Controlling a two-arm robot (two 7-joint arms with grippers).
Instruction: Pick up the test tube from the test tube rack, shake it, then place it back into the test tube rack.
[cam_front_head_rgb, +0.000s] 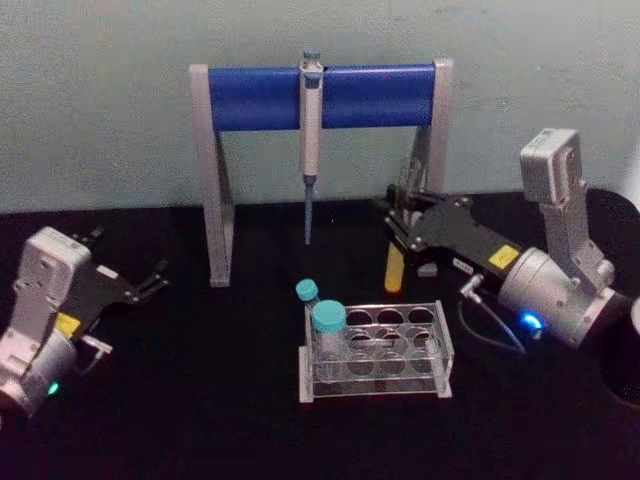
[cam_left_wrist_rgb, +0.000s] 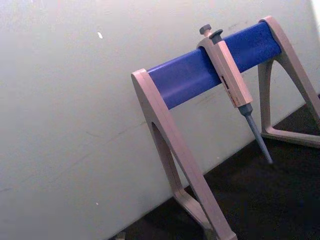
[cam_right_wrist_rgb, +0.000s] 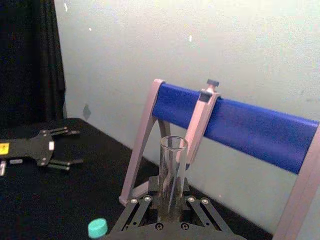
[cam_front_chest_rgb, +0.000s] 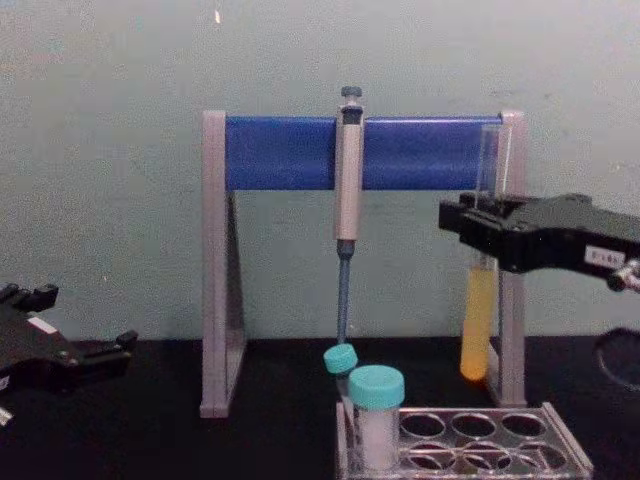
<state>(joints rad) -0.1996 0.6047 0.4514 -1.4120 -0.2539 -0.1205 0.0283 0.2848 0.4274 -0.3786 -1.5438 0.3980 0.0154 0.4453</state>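
Note:
My right gripper (cam_front_head_rgb: 402, 228) is shut on the test tube (cam_front_head_rgb: 395, 270), a tall clear uncapped tube with yellow-orange liquid in its lower part. The test tube (cam_front_chest_rgb: 479, 320) hangs upright, lifted clear of the test tube rack (cam_front_chest_rgb: 470, 440) and just behind its right rear part. In the right wrist view the test tube's open mouth (cam_right_wrist_rgb: 173, 150) rises from between the fingers (cam_right_wrist_rgb: 145, 207). The low clear test tube rack (cam_front_head_rgb: 441, 352) stands at the table's middle. My left gripper (cam_front_head_rgb: 125, 258) is parked open at the far left, holding nothing.
Two teal-capped vials (cam_front_head_rgb: 328, 322) (cam_front_head_rgb: 307, 292) stand in the rack's left end. Behind it stands a grey-and-blue pipette stand (cam_front_head_rgb: 255, 97) with a pipette (cam_front_head_rgb: 311, 130) hanging from its bar. A pale wall closes off the back of the black table.

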